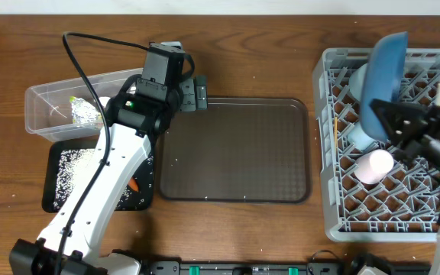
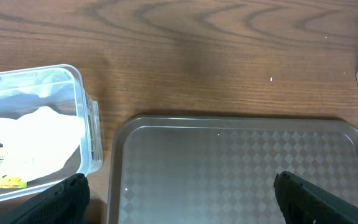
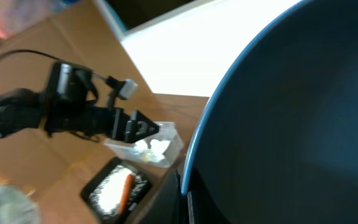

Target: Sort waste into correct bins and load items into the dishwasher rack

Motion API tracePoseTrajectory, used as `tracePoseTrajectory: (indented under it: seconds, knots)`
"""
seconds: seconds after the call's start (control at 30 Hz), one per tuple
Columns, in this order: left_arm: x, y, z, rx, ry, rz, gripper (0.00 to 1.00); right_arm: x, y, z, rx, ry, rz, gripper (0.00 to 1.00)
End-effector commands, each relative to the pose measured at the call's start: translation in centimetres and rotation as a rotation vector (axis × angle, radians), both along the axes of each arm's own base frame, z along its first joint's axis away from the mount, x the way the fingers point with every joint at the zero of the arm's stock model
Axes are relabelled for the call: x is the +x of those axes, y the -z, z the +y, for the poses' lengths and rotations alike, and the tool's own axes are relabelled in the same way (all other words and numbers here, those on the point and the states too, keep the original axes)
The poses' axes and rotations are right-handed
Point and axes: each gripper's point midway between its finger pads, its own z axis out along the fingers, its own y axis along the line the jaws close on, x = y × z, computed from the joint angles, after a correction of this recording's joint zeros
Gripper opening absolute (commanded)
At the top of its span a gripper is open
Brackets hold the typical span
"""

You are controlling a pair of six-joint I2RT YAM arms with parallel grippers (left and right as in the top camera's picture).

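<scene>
Now the right claw (image 1: pixel 380 118) clamps the blue plate (image 1: pixel 384 72) on edge above the rack (image 1: pixel 342 221); the way in is from the side. Left claw (image 1: pixel 198 93) gapes, farther off.

Wood table (image 1: pixel 243 46), clr plastic tub (image 1: pixel 52 85), matt grey plastic rack (image 1: pixel 334 218)

We see a brown wooden table (image 1: pixel 266 53) with dark, wavy grain, evenly lit. Along its far edge runs a white strip (image 1: pixel 228 6); from the right wrist, a bright white area (image 3: pixel 179 59) lies beyond it, blurred.
</scene>
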Motion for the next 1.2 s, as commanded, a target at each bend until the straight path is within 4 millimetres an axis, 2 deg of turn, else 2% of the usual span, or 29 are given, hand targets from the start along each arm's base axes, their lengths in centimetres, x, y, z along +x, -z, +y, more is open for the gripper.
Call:
tracePoseTrajectory:
  seconds: [0.0,0.23,0.4,0.63,0.87,1.17]
  knots:
    - [0.2,0.1,0.3,0.017,-0.003,0.0,0.98,-1.6,-0.6,-1.1,0.058,-0.094,-0.049,0.01]
    - [0.2,0.1,0.3,0.017,-0.003,0.0,0.98,0.1,2.7,-6.2,0.093,0.044,-0.007,0.01]
    - [0.2,0.1,0.3,0.017,-0.003,0.0,0.98,1.6,4.7,-8.4,0.115,0.068,0.016,0.01]
    - [0.2,0.1,0.3,0.017,-0.003,0.0,0.98,3.5,7.9,-10.3,0.155,0.07,0.061,0.01]
    - [0.2,0.1,0.3,0.017,-0.003,0.0,0.98,4.6,10.7,-12.1,0.214,0.092,0.121,0.01]
    - [0.2,0.1,0.3,0.017,-0.003,0.0,0.98,4.8,12.5,-14.2,0.265,0.139,0.166,0.01]
